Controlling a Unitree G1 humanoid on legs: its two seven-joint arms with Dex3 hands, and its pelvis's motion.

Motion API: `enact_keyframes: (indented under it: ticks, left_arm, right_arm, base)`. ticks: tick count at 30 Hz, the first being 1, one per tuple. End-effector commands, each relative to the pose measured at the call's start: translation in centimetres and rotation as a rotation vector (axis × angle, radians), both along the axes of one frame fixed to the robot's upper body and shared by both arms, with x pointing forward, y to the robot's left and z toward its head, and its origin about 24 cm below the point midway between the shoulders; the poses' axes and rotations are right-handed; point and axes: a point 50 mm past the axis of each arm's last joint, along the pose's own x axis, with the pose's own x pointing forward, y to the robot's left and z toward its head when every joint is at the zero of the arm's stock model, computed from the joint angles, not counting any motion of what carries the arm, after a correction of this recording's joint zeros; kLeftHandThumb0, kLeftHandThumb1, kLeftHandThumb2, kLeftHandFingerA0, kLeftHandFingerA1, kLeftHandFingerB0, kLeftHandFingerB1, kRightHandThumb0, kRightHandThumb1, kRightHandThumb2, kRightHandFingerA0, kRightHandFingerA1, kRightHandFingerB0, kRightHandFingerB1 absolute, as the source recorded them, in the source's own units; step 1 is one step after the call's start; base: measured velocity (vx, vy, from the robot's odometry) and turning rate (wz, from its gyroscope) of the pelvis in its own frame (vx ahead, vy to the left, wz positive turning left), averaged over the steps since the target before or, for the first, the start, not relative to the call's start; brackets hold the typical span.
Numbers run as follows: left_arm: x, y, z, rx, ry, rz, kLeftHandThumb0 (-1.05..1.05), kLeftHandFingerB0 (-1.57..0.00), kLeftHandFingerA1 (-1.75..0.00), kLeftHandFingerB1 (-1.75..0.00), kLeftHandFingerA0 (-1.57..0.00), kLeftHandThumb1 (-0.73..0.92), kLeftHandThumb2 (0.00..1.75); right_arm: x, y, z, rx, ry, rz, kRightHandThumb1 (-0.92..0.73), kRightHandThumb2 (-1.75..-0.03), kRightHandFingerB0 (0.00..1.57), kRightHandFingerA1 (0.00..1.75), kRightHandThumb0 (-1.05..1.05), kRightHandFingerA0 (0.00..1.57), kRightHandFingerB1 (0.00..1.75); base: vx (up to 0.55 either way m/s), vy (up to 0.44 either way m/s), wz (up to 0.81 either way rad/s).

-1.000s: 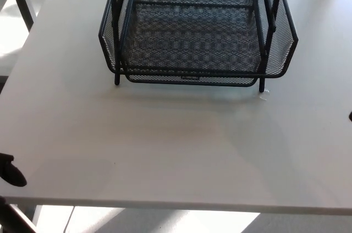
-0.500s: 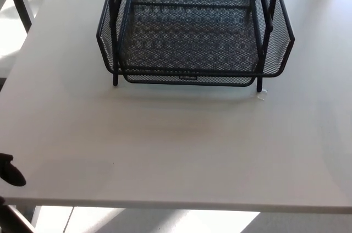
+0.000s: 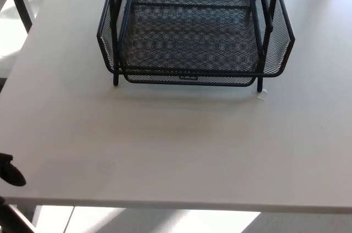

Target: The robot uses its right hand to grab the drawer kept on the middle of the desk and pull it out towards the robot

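A plain white table (image 3: 165,150) fills most of the frame, its near edge running across the bottom. A small pale scrap (image 3: 263,95) lies on the tabletop right of centre. At upper left, the dark leg of a second white table (image 3: 22,3) stands on a sunlit floor (image 3: 14,32).

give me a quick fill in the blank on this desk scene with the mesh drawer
1. The black drawer unit is made of metal ____.
2. It stands on a ____ desk.
3. The robot's right hand is ____ in this view.
4. A dark part of the robot shows at the picture's lower ____ edge.

Missing words: mesh; white; not visible; left
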Motion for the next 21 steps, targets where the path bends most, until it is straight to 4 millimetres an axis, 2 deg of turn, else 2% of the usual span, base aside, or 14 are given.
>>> enact_keyframes:
  ticks: [1, 2, 4, 5, 10, 12, 13, 14, 17, 18, 19, 20, 21]
  left_arm:
    - [-0.1, 0.3, 0.1, 0.002, -0.004, 0.010, -0.27, -0.82, -0.86, -0.58, -0.79, 0.56, 0.57]
    - [-0.1, 0.3, 0.0, 0.006, -0.005, 0.010, -0.28, -0.82, -0.88, -0.58, -0.78, 0.56, 0.57]
    - [-0.1, 0.3, 0.0, 0.012, -0.005, 0.010, -0.28, -0.82, -0.88, -0.58, -0.78, 0.56, 0.57]
    - [-0.1, 0.3, 0.1, 0.005, -0.004, 0.012, -0.27, -0.82, -0.88, -0.58, -0.79, 0.56, 0.57]
    - [-0.1, 0.2, -0.1, 0.002, -0.012, 0.008, -0.28, -0.83, -0.85, -0.58, -0.79, 0.56, 0.57]
    - [-0.1, 0.2, -0.1, -0.012, -0.005, 0.012, -0.27, -0.83, -0.86, -0.59, -0.79, 0.56, 0.57]
    - [-0.1, 0.2, -0.1, -0.011, -0.006, 0.012, -0.27, -0.83, -0.87, -0.59, -0.80, 0.55, 0.57]
    - [-0.1, 0.2, -0.2, -0.009, -0.009, 0.012, -0.27, -0.83, -0.87, -0.59, -0.80, 0.55, 0.57]
    - [-0.1, 0.3, -0.2, -0.004, -0.008, 0.015, -0.28, -0.83, -0.86, -0.58, -0.80, 0.56, 0.57]
    - [-0.1, 0.3, -0.2, -0.004, -0.008, 0.015, -0.28, -0.83, -0.87, -0.58, -0.80, 0.56, 0.57]
    - [-0.1, 0.2, -0.1, -0.011, -0.007, 0.014, -0.27, -0.83, -0.87, -0.58, -0.80, 0.56, 0.57]
    - [-0.1, 0.2, -0.1, -0.011, -0.007, 0.014, -0.27, -0.83, -0.87, -0.58, -0.80, 0.56, 0.57]
    - [-0.1, 0.2, -0.1, -0.016, -0.014, 0.012, -0.27, -0.84, -0.87, -0.58, -0.81, 0.55, 0.57]
  right_arm:
    - [-2.0, -2.6, -2.6, 0.273, -0.018, -0.203, -0.54, -0.65, 0.07, 0.00, -0.61, 0.00, 0.10]
    - [-2.1, -2.7, -3.1, 0.318, 0.004, -0.216, -0.52, -0.68, 0.04, 0.27, -0.51, 0.00, 0.27]
    - [-2.4, -2.8, -3.9, 0.387, 0.037, -0.236, -0.52, -0.68, 0.04, 0.27, -0.51, 0.00, 0.27]
    - [-2.8, -2.7, -4.7, 0.415, 0.068, -0.240, -0.51, -0.65, 0.10, 0.39, -0.51, 0.00, 0.29]
    - [-3.3, -2.7, -6.0, 0.492, 0.149, -0.287, -0.52, -0.68, 0.06, 0.35, -0.53, 0.00, 0.27]
    - [-3.3, -2.5, -6.6, 0.498, 0.195, -0.313, -0.52, -0.66, 0.10, 0.45, -0.54, 0.00, 0.31]
    - [-3.4, -2.5, -6.7, 0.516, 0.199, -0.313, -0.55, -0.57, 0.14, 0.48, -0.47, 0.00, 0.28]
    - [-3.4, -2.4, -6.9, 0.545, 0.211, -0.313, -0.43, -0.95, 0.00, 0.59, -0.30, 0.12, 0.48]
    - [-3.4, -2.5, -7.2, 0.595, 0.235, -0.319, -0.43, -0.95, 0.00, 0.60, -0.30, 0.12, 0.48]
    - [-3.4, -2.6, -7.3, 0.610, 0.254, -0.317, -0.46, -0.69, 0.17, 0.59, -0.51, 0.12, 0.36]
    - [-3.3, -2.8, -7.4, 0.649, 0.308, -0.302, -0.43, -0.74, 0.25, 0.85, -0.51, 0.74, 0.44]
    - [-3.3, -2.8, -7.4, 0.651, 0.308, -0.302, -0.43, -0.74, 0.25, 0.85, -0.51, 0.74, 0.44]
    - [-3.4, -2.8, -7.5, 0.652, 0.362, -0.291, -0.45, -0.81, 0.43, 0.67, -0.54, 0.71, 0.52]
  base:
    - [0.00, 0.000, 0.00]
    - [0.00, 0.000, 0.00]
    - [0.00, 0.000, 0.00]
    - [0.00, 0.000, 0.00]
    - [0.00, 0.000, 0.00]
    - [0.00, 0.000, 0.00]
    - [0.00, 0.000, 0.00]
    - [0.00, 0.000, 0.00]
    - [0.00, 0.000, 0.00]
    - [0.00, 0.000, 0.00]
    - [0.00, 0.000, 0.00]
    - [0.00, 0.000, 0.00]
    - [0.00, 0.000, 0.00]
